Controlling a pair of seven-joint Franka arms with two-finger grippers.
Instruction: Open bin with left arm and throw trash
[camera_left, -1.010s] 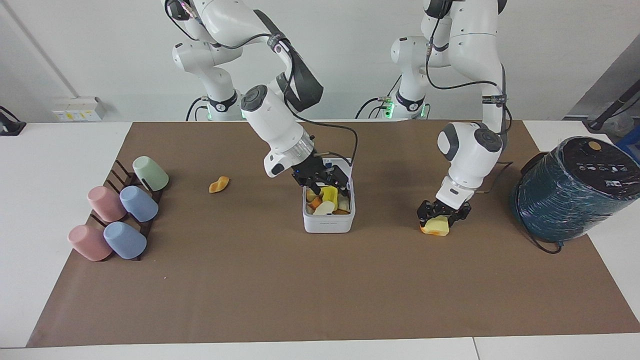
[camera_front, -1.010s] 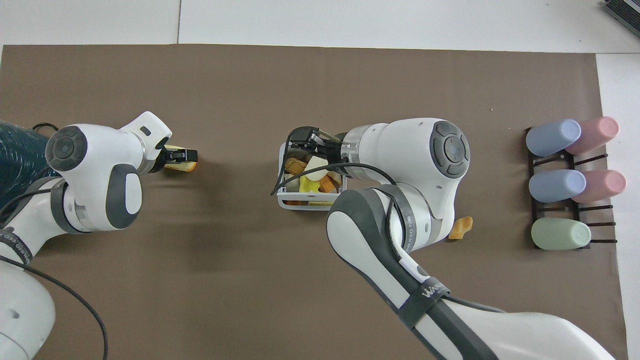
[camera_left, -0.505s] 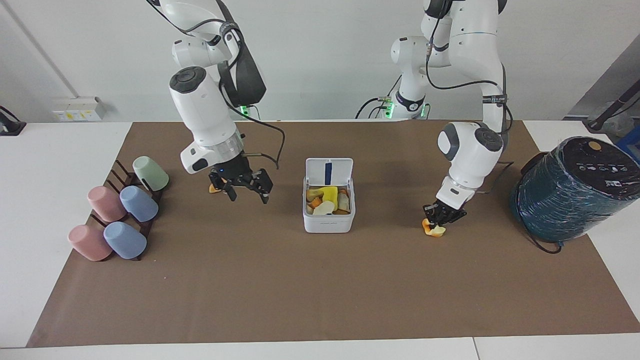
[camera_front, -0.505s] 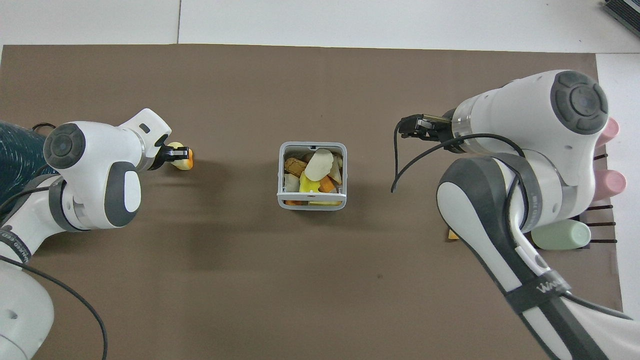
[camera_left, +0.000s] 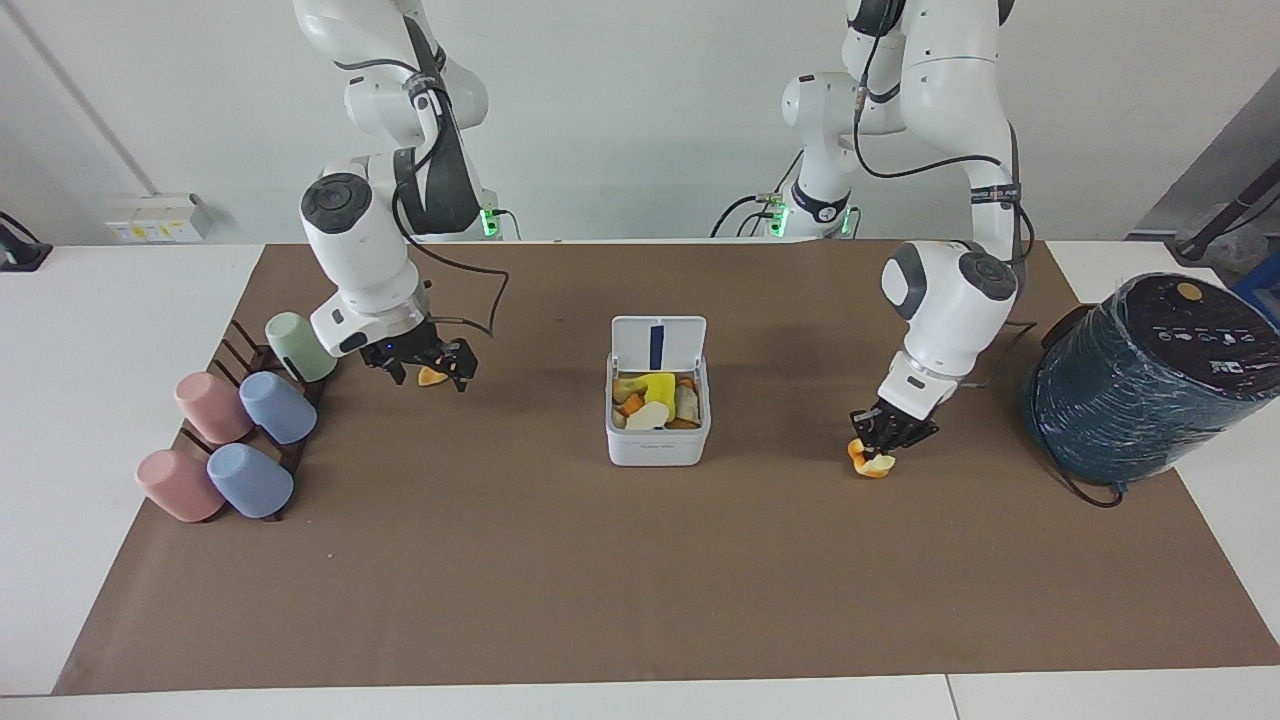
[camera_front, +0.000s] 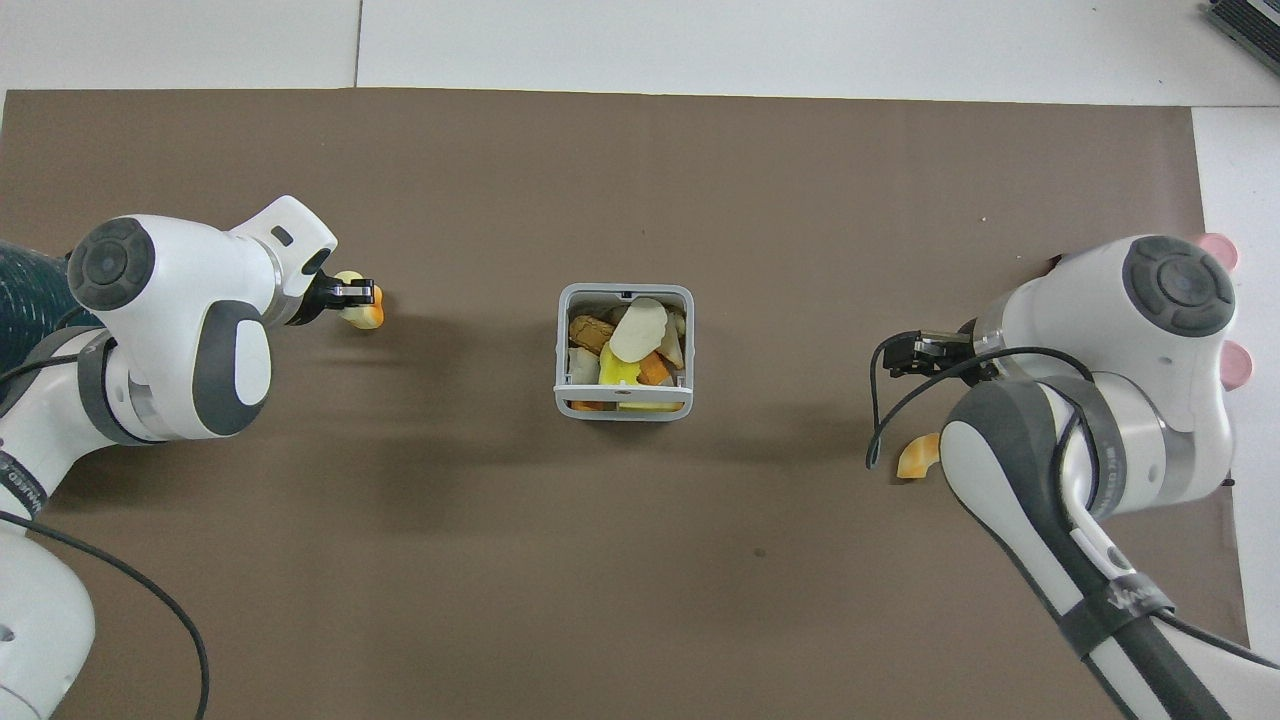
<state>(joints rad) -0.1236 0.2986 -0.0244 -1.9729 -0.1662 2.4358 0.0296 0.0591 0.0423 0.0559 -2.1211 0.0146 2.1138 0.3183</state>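
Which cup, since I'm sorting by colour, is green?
The green cup, the one on the rack nearest the robots; the rest are pink or blue.

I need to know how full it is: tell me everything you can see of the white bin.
The bin is a small white square box with rounded corners that looks like plastic, upright on the brown mat at the middle of the table. Its grey-edged hinged lid stands open on the side nearer the robots, a blue strip inside it. Yellow, orange and cream lumps fill it about to the rim. No tool touches it.
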